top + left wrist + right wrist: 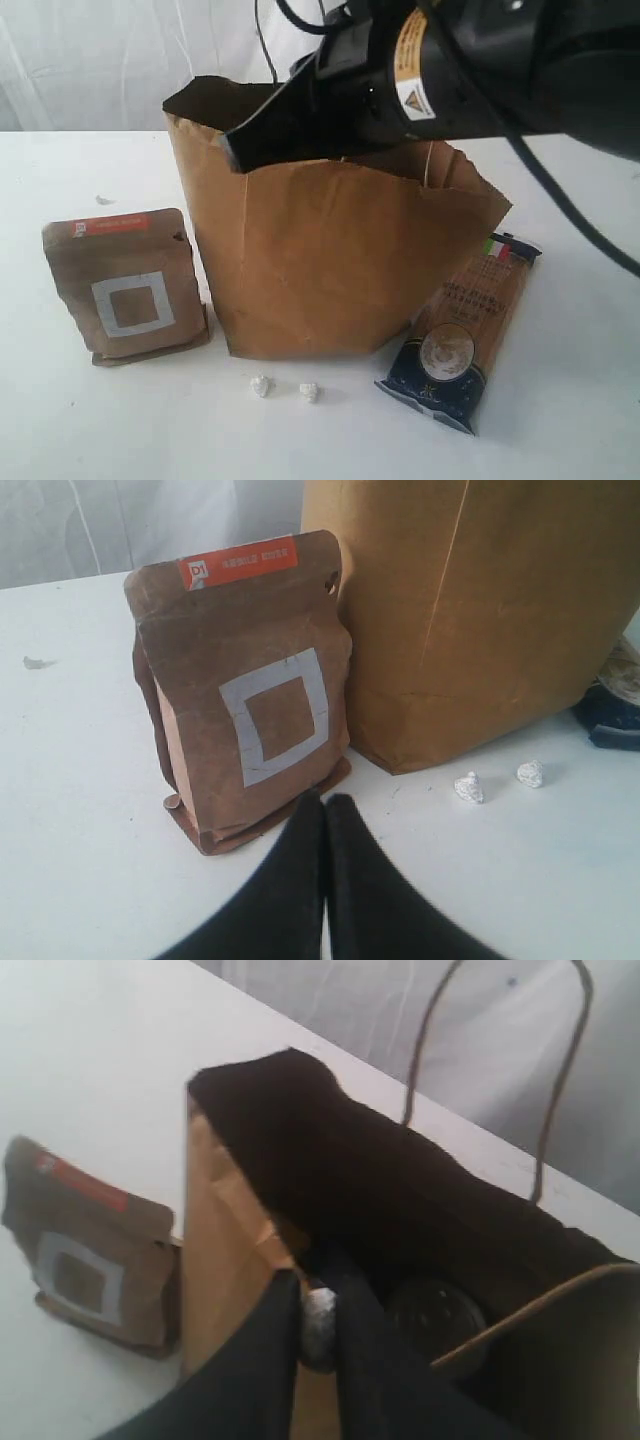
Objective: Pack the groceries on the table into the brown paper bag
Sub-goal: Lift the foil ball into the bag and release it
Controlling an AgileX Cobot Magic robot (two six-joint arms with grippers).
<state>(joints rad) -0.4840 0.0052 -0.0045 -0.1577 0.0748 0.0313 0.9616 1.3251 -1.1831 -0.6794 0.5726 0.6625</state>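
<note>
Barely legible: orange-strip lettering on brown kraft pouch.

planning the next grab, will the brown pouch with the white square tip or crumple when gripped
Probably tips easily: the pouch stands upright on a narrow folded base. Its creased paper walls look soft, so they would likely dent when squeezed.
</note>
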